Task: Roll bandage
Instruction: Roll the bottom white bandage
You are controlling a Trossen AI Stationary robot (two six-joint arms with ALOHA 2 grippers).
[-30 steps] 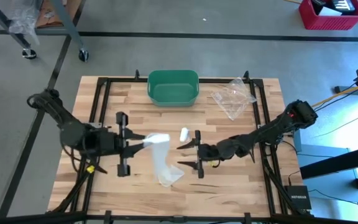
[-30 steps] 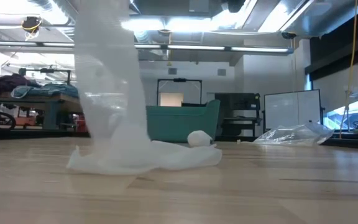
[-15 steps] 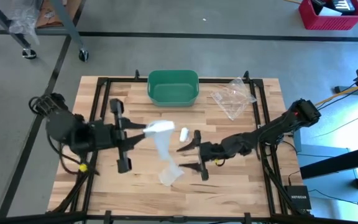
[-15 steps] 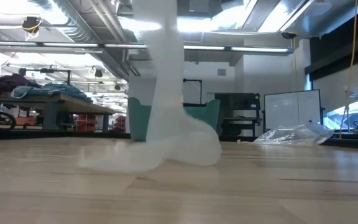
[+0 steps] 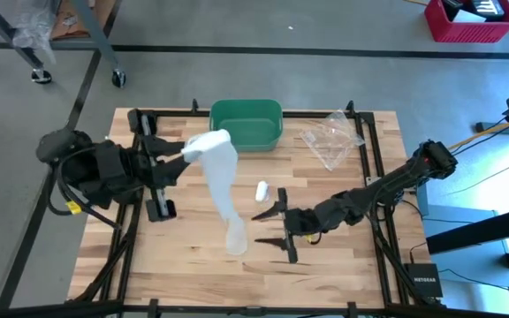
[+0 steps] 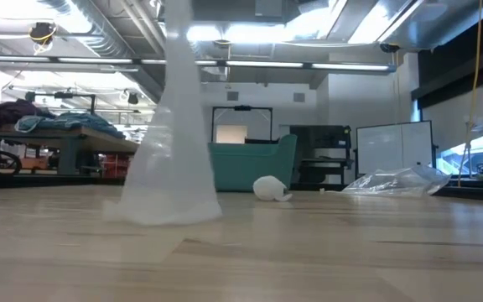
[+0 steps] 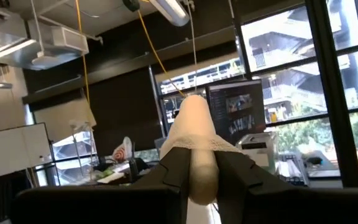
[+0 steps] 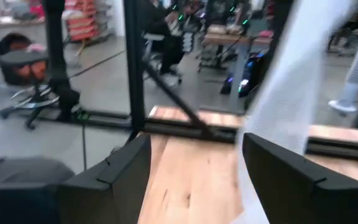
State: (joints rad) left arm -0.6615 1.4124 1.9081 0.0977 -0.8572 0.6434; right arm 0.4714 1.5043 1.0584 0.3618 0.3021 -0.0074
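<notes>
A long white gauze bandage [image 5: 224,190] hangs from my left gripper [image 5: 190,147], which is raised high over the table's far left part and shut on the bandage's upper end. The bandage's lower end [image 5: 236,241] rests bunched on the wooden table [image 5: 325,265]; in the low view it stands as a sheer column [image 6: 173,159]. A small white roll [image 5: 262,188] lies on the table near the middle and shows in the low view [image 6: 268,187]. My right gripper [image 5: 277,228] is open and empty, well above the table to the right of the bandage's lower end. My left gripper pinches the bandage's bunched upper end [image 7: 199,163] between its two fingers [image 7: 174,165]. The fingers lie about level and point toward the table's right side. The bandage hangs down from them in a long, fairly straight strip, with its lower end [image 6: 171,210] on the table.
A green bin [image 5: 246,124] stands at the table's far middle, close behind the raised bandage. A crumpled clear plastic bag [image 5: 331,137] lies at the far right. Black frame rails [image 5: 140,159] run along the table's left and right sides.
My left gripper has risen and gone toward the table's far left, still shut on the bandage. The bandage has been drawn upward into a long hanging strip. The heap that lay spread on the table has shrunk to a small bunch. My right gripper has kept about still.
</notes>
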